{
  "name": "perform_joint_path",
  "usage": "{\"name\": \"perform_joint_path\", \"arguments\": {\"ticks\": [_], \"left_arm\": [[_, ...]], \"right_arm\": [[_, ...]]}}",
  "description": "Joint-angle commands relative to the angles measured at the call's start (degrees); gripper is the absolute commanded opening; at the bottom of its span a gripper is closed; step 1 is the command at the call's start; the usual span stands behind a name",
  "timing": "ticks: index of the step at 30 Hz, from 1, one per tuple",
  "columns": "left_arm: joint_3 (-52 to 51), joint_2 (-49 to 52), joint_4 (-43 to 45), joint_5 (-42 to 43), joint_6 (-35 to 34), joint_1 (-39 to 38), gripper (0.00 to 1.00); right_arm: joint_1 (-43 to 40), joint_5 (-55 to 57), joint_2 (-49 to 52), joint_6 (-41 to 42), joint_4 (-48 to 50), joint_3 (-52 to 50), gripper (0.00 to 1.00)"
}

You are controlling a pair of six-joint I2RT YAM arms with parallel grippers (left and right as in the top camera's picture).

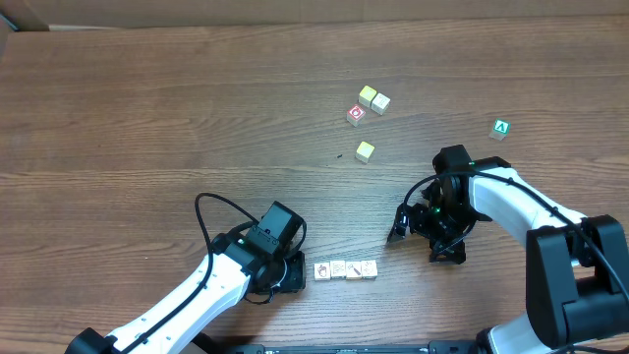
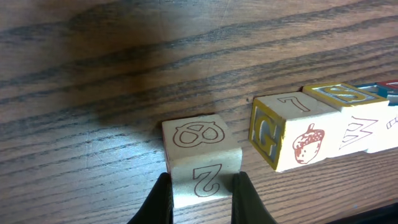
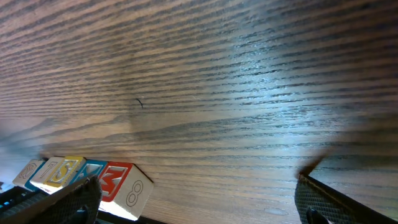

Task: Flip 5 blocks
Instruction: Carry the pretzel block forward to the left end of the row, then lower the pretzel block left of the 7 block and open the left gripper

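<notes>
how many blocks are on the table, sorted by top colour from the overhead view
whitish picture-top blocks: 4
yellowish-top cubes: 3
red-top cube: 1
green-top cube: 1
total: 9

Robot lab: left arm (image 1: pixel 177 297), right arm (image 1: pixel 511 200), wood-grain table (image 1: pixel 118 88).

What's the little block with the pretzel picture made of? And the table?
The pretzel block looks like pale wood, matte, with brown printed lines. The table shows dark wood grain with a slight sheen; it could be laminate.
</notes>
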Motion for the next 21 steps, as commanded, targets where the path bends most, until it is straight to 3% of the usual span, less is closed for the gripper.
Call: {"name": "perform_joint_path", "arguments": {"ticks": [1, 8, 16, 21], "left_arm": [[-0.48, -0.17, 1.14, 1.60, 0.85, -0.44, 0.08], [-0.48, -0.17, 1.79, 1.09, 0.42, -0.42, 0.18], [-0.48, -0.17, 2.08, 1.07, 0.44, -0.42, 0.37], [-0.48, -0.17, 2.23, 0.07, 0.22, -0.42, 0.37]], "right_arm": [[-0.33, 0.31, 0.66, -0.83, 0.42, 0.66, 1.00], [-0.33, 0.31, 0.66, -0.83, 0.37, 0.66, 1.00], [-0.33, 0.31, 0.66, -0.83, 0.37, 0.66, 1.00], [-0.33, 0.31, 0.66, -0.83, 0.37, 0.66, 1.00]]}}
